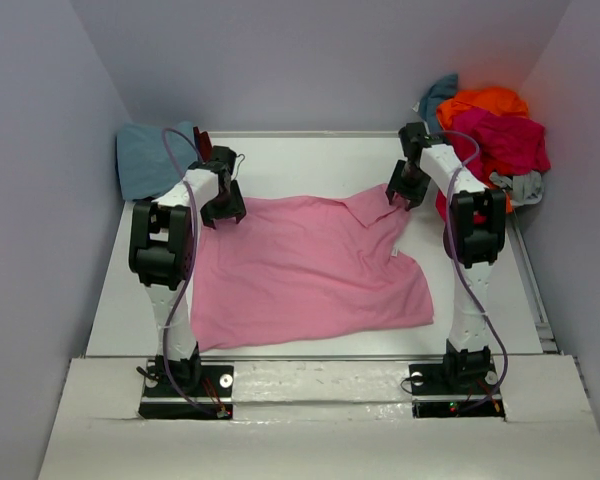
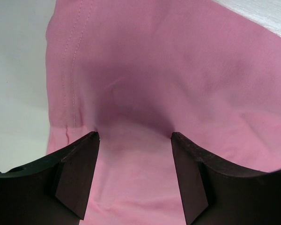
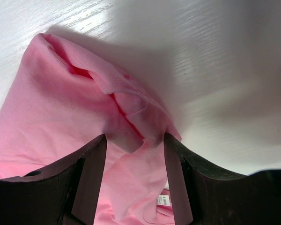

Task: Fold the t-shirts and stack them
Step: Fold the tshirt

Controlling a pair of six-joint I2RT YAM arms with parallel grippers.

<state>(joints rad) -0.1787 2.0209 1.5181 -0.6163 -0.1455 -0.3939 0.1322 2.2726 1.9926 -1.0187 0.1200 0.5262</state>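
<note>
Pink t-shirt (image 1: 300, 265): we find it spread flat across the middle of the white table (image 1: 310, 165), with its far right corner rumpled and folded over.
Left gripper (image 1: 223, 208): poised at the far left corner of the pink t-shirt.
Left fingers (image 2: 77, 168): spread wide with pink cloth filling the gap. The tips appear to rest on the fabric, though we cannot confirm contact from this angle. A stitched hem runs just to their left, with bare table beyond it.
Right gripper (image 1: 400, 197): set at the rumpled far right corner of the same shirt.
Right fingers (image 3: 89, 173): apart, straddling a raised fold of pink cloth and not closed on it.
Size label (image 3: 164, 200): small and white, seen on the cloth between the right fingers.
Teal-blue t-shirt (image 1: 150, 160): folded, at the far left corner of the table, well apart from the pink one.
Unfolded heap, far right corner: we note an orange t-shirt (image 1: 485, 100), a crimson t-shirt (image 1: 510, 140), a teal t-shirt (image 1: 438, 95) and a grey t-shirt (image 1: 520, 185), bunched together.
</note>
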